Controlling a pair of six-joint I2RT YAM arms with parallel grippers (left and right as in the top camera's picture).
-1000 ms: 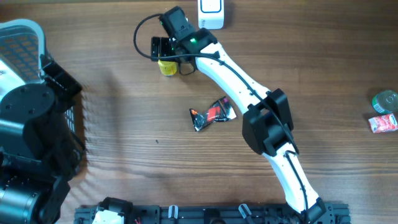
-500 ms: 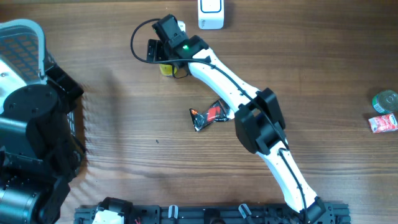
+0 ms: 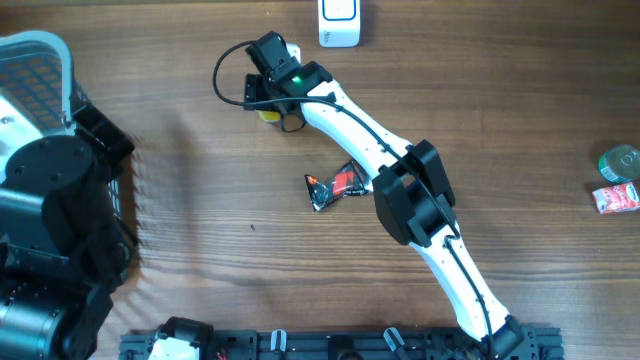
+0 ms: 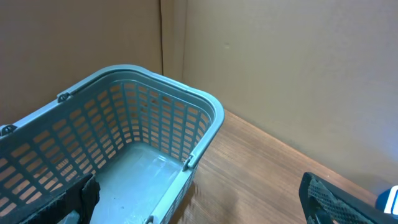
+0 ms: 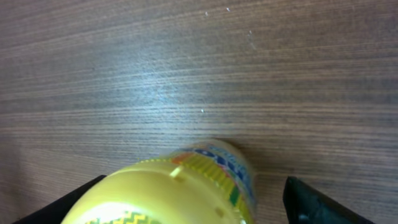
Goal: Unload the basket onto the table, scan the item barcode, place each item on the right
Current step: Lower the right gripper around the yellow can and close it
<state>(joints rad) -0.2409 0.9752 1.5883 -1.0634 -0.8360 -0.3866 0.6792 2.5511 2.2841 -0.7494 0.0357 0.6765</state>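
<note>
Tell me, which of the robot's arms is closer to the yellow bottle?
The right one. The right gripper is down over the yellow bottle, a finger on either side; the left arm is far off by the basket.

No text could be read. Blue lettering was seen on the label of the yellow bottle [image 5: 180, 186], low in the right wrist view, but blurred; print on the red-and-black packet [image 3: 340, 184], centre overhead, was too small.
</note>
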